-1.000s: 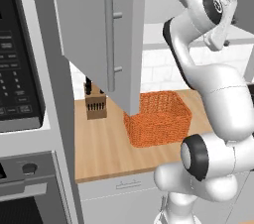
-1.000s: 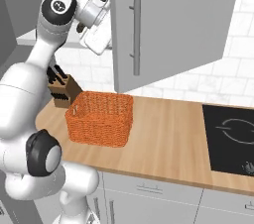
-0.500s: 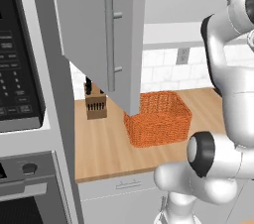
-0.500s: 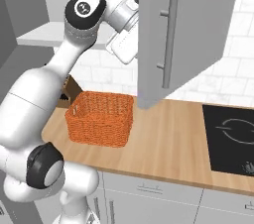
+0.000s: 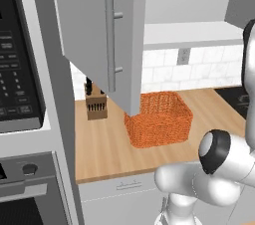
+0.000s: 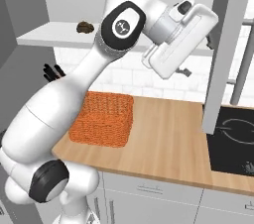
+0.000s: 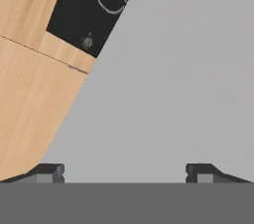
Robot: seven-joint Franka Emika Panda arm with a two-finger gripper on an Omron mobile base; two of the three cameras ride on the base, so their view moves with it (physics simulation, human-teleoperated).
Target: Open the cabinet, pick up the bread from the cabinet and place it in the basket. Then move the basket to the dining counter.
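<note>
- Cabinet (image 5: 94,35): both doors now stand swung out. The left door fills the upper left of the left base view; the right door (image 6: 225,54) runs down the right side of the right base view. Half a second ago that right door hung near the frame's middle, so it has been pushed further open.
- Shelf (image 6: 49,33): white, exposed at upper left of the right base view, now clear of the door.
- Bread (image 6: 85,28): small dark brown lump on the shelf, upper left of the right base view, well apart from the hand.
- Basket (image 6: 103,119): orange, on the wood counter (image 6: 163,134) at centre left, below the shelf; nothing visible inside it.
- Gripper (image 7: 124,171): fingertips spread wide at the bottom of the hand view, holding nothing, facing the grey inner face of the right door.
- Cooktop (image 7: 94,5): black, upper left of the hand view.
- Status, judged: opening looks done; reaching for the bread comes next.
</note>
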